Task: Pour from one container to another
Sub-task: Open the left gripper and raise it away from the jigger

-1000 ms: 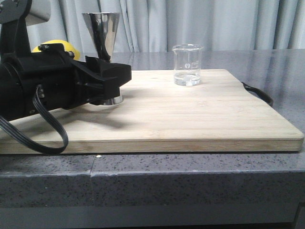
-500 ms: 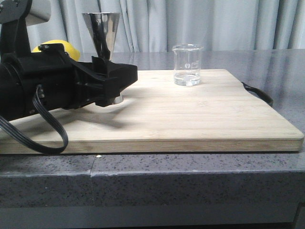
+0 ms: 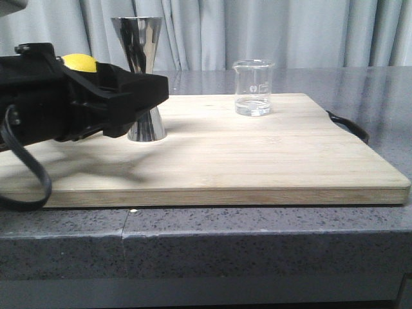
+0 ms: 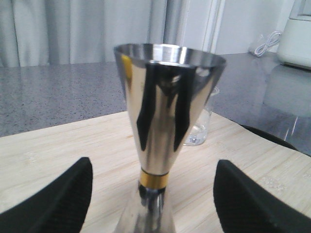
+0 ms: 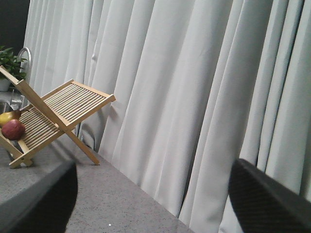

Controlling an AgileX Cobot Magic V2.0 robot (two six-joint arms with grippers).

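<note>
Beaker (image 3: 253, 87) is standing upright on the far part of the board (image 3: 270, 161), a little clear liquid in its bottom, well apart from both grippers. Jigger (image 3: 140, 77) is standing upright toward the board's left. Left gripper (image 4: 153, 204) is reaching in level from the left, its fingers (image 4: 53, 204) spread wide on either side of the jigger's waist, not touching it. In the front view the arm is covering the jigger's waist. Right gripper (image 5: 153, 204) is facing curtains (image 5: 194, 97), fingers wide apart, holding nothing.
</note>
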